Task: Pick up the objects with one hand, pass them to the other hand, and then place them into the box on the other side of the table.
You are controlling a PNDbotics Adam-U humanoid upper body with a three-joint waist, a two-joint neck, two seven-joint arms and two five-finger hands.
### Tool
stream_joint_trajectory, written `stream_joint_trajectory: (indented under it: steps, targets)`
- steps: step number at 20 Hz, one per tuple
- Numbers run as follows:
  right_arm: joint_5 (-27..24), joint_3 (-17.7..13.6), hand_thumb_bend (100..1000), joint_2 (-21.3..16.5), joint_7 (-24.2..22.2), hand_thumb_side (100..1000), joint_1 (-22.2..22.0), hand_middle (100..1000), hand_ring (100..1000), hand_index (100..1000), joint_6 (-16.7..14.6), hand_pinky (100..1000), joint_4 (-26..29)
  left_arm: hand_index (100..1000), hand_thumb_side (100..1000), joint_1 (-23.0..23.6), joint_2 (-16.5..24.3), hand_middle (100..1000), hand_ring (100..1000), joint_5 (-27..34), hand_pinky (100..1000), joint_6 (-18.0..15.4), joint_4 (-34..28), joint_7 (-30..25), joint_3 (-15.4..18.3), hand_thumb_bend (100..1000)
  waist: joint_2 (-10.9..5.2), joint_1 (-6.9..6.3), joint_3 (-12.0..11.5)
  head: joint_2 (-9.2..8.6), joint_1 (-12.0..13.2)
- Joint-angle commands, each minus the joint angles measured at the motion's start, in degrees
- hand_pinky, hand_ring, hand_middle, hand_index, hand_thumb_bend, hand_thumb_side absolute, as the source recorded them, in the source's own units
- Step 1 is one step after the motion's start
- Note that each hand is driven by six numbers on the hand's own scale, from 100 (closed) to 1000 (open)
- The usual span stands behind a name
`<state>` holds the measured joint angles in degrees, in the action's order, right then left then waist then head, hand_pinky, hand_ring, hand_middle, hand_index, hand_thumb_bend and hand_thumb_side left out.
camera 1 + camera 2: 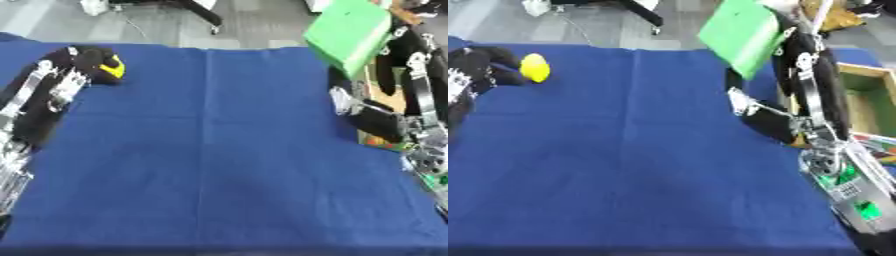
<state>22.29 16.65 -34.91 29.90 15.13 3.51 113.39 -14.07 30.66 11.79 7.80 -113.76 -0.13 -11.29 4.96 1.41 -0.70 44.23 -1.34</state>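
Reaching across the far left of the blue-covered counter (210,165), the robot's left hand (83,62) has its dark fingers around a small yellow object (535,67), rounded, possibly a toy or fruit. The object is close to the counter's far left corner; whether it is lifted clear of the cloth I cannot tell. The arm is bent in from the left edge.

Most of the counter's middle is bare blue cloth.

Toward the right, the robot's right arm rises steeply from the lower right, and a flat green object (348,34), like a slab or box lid, shows at its top near the far right edge. The right hand (754,112) hangs lower, a dark shape above the cloth; it grips the green object. It looks set to put the object into the box.

Beyond the arm, at the right edge, stands a wooden-rimmed box (866,71), likely the destination.
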Motion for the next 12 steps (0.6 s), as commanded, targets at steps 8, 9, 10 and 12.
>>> stream_joint_trajectory:
  steps: [8, 9, 10, 12]
  targets:
    - [-6.15, -5.47, 100, -5.44, 6.63, 254, 0.83, 100, 100, 639, 10.59, 100, -10.89, 750, 685, 1.43, -2.29, 636, 610, -3.45, 770, -2.16, -0.83, -0.5, 2.08, 338, 0.2, 0.24, -0.62, -0.12, -0.91]
    - [-6.59, -5.52, 100, -5.76, 6.61, 257, 1.43, 100, 100, 644, 10.67, 100, -12.97, 750, 684, 1.5, -2.49, 636, 609, -3.83, 770, -2.38, -0.83, -0.7, 2.13, 338, 0.17, 0.24, -0.68, -0.12, -0.95]
    - [-7.02, -5.55, 100, -6.05, 6.53, 259, 2.12, 100, 100, 648, 10.73, 100, -15.21, 750, 682, 1.56, -2.72, 635, 609, -4.22, 770, -2.65, -0.83, -0.92, 2.16, 338, 0.15, 0.23, -0.77, -0.12, -1.01]
    - [-7.84, -5.5, 100, -6.33, 6.28, 283, 3.48, 100, 100, 666, 10.6, 100, -19.48, 750, 681, 1.68, -3.11, 635, 609, -4.94, 770, -3.11, -0.83, -1.34, 2.23, 336, 0.12, 0.18, -0.95, -0.12, -1.08]
